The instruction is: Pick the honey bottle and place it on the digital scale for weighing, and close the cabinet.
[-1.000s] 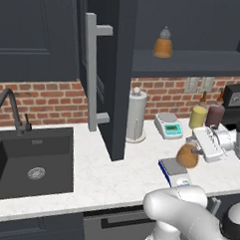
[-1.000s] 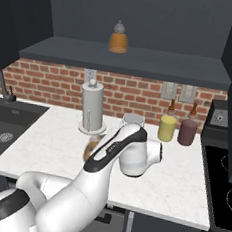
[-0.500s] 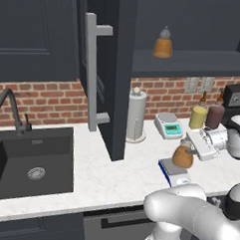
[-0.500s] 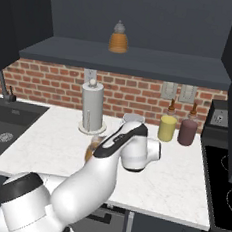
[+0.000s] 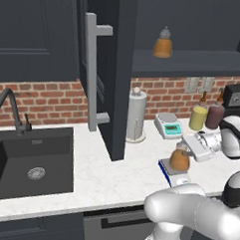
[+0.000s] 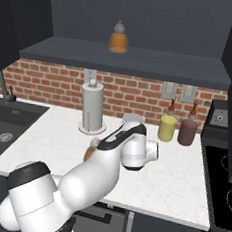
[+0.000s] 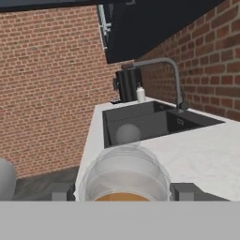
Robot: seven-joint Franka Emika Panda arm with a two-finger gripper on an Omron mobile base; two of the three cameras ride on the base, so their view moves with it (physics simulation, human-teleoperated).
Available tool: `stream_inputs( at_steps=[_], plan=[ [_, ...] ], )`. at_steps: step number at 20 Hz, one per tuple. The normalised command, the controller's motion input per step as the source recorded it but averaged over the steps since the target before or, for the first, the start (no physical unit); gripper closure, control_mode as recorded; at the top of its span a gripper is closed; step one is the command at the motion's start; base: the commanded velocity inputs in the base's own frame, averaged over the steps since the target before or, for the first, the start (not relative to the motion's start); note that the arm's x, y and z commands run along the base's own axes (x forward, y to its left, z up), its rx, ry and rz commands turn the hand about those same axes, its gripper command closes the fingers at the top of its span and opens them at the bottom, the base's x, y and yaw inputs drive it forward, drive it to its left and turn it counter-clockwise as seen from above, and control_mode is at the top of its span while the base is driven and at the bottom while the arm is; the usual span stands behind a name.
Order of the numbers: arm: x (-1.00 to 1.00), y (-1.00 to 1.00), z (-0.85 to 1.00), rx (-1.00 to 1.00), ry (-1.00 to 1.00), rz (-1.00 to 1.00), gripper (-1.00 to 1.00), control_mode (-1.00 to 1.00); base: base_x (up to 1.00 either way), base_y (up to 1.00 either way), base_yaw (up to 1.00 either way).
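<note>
My tool is clamped on the honey bottle, which stands upright directly over the digital scale on the surface. Whether its base touches the grey platform I cannot tell. The cabinet door stands open to my left.

sink: counter's left end
cabinet door: open, between sink and towel roll
honey bottle: on digital scale, at counter's front edge
beehive bottle: on shelf above
</note>
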Motion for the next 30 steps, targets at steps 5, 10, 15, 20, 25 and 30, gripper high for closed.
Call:
stream_inputs(
  at_steps=[5,10,15,20,25,30],
  plan=[
    [0.00,0.17,-0.16,0.00,-0.02,0.00,1.00,-1.00,0.00,0.00,0.00],
    [0.09,0.04,-0.03,0.00,0.00,0.00,1.00,-1.00,0.00,0.00,0.00],
    [0.23,0.00,-0.03,0.00,0.00,0.00,1.00,-1.00,0.00,0.00,0.00],
    [0.14,-0.02,-0.05,0.00,0.00,0.02,1.00,-1.00,0.00,0.00,0.00],
    [0.08,-0.08,-0.03,0.00,0.00,0.01,1.00,-1.00,0.00,0.00,0.00],
    [0.05,-0.03,-0.10,0.00,0.00,0.00,1.00,-1.00,0.00,0.00,0.00]
  ],
)
